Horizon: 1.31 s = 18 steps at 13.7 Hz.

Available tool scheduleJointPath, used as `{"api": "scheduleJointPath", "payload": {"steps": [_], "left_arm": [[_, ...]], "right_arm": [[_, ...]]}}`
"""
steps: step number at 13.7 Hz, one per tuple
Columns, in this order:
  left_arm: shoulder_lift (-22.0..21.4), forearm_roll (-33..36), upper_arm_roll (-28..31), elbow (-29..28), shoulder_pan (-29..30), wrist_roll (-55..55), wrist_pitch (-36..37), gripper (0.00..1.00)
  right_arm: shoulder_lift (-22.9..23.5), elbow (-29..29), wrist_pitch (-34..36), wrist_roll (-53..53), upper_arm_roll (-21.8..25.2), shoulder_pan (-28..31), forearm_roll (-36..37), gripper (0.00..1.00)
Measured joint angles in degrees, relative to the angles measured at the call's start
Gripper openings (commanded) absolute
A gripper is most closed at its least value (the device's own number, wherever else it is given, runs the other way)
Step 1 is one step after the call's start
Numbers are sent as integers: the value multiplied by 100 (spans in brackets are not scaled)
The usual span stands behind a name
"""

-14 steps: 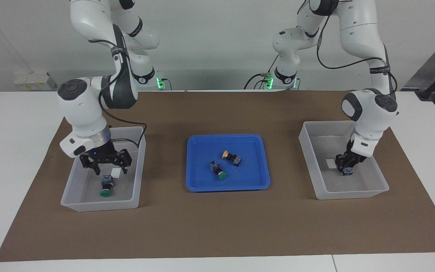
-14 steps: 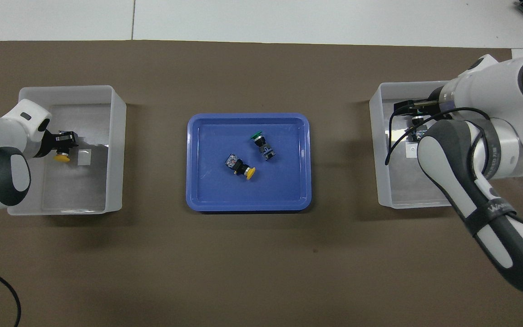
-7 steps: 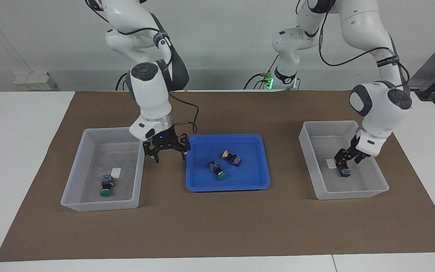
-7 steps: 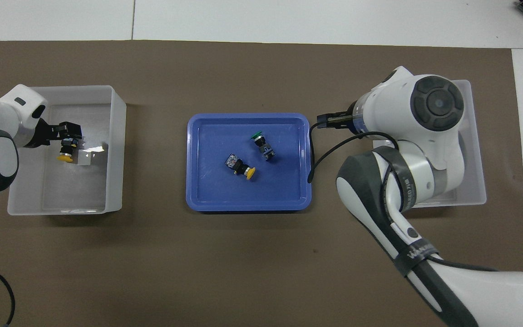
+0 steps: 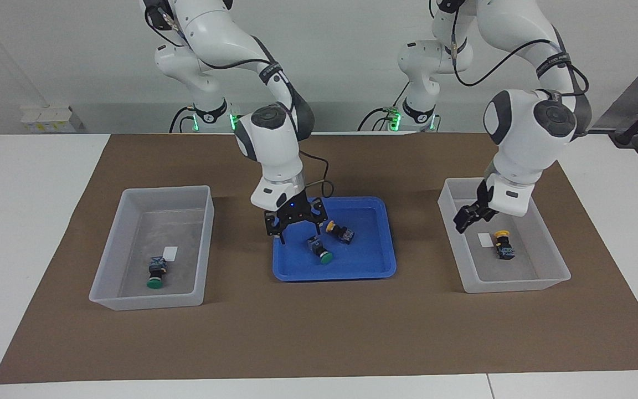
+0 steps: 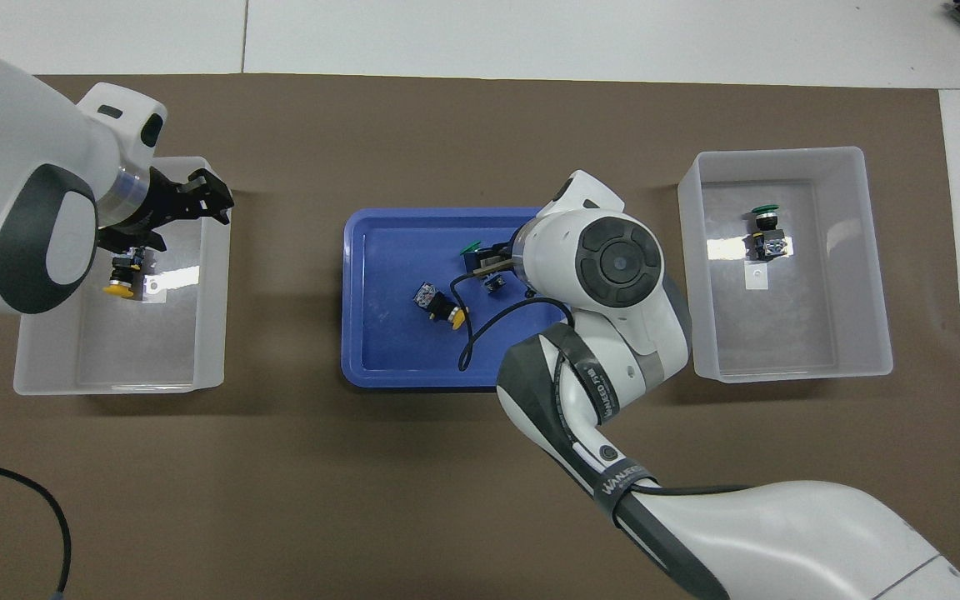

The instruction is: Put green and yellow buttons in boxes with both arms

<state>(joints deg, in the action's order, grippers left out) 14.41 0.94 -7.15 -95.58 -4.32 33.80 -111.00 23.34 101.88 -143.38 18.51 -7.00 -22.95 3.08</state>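
A blue tray (image 5: 334, 274) in the middle holds one green button (image 5: 322, 252) and one yellow button (image 5: 340, 231); the yellow one also shows in the overhead view (image 6: 444, 305). My right gripper (image 5: 299, 233) hangs open and empty over the tray, just above the green button. A second green button (image 5: 155, 272) lies in the clear box (image 5: 206, 233) at the right arm's end. A second yellow button (image 5: 502, 244) lies in the clear box (image 5: 452, 246) at the left arm's end. My left gripper (image 5: 466, 219) is open and empty, raised over that box's wall nearest the tray.
A brown mat (image 5: 319, 332) covers the table under the tray and both boxes. Each box has a small white label on its floor (image 5: 170, 253) (image 5: 484, 239). In the overhead view the right arm's wrist (image 6: 605, 267) covers part of the tray.
My right gripper left the green button's box and moved over the tray. My left gripper let go of the yellow button in its box, rose and moved toward the tray.
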Motion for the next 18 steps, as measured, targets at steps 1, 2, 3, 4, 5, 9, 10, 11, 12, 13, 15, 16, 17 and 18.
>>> {"api": "scheduleJointPath", "payload": {"steps": [1,2,3,4,5,9,10,11,12,13,15,16,17,18], "left_arm": [[6,0,-4,-2,-105,205,0,87],[10,0,-8,-7,-185,382,0,87],[10,0,-8,-16,-237,524,-5,87],[10,0,-7,-40,-278,643,-29,87],[9,0,-10,-94,-316,754,-97,87],[-40,-2,-16,-554,-484,1043,-534,86],[-57,-2,-17,-619,-513,1076,-577,85],[-78,-2,-17,-662,-525,1088,-604,85],[-97,-4,-16,-687,-526,1117,-613,84],[-111,-5,-16,-703,-526,1198,-621,83],[-149,-11,-18,-799,-571,1469,-726,77],[-178,-13,-26,-897,-643,1678,-869,75],[-203,-13,-29,-1008,-735,1953,-1050,75],[-225,-14,-34,-1118,-839,2269,-1234,75]], "right_arm": [[106,0,-98,0,1,-71,2,99],[211,0,-191,0,1,-129,19,95],[302,-1,-267,0,1,-169,46,90],[379,0,-338,0,1,-193,67,81],[440,0,-384,0,1,-203,75,68],[506,28,-398,0,2,-211,94,17],[511,40,-398,0,3,-213,97,0],[510,42,-398,20,6,-212,99,0],[508,37,-398,49,10,-211,116,0],[493,27,-398,82,22,-200,153,0],[339,10,-341,130,51,-117,187,0],[188,3,-200,130,65,-31,190,0],[1,-2,-9,130,72,86,199,0],[-210,2,179,130,75,236,210,0]]}}
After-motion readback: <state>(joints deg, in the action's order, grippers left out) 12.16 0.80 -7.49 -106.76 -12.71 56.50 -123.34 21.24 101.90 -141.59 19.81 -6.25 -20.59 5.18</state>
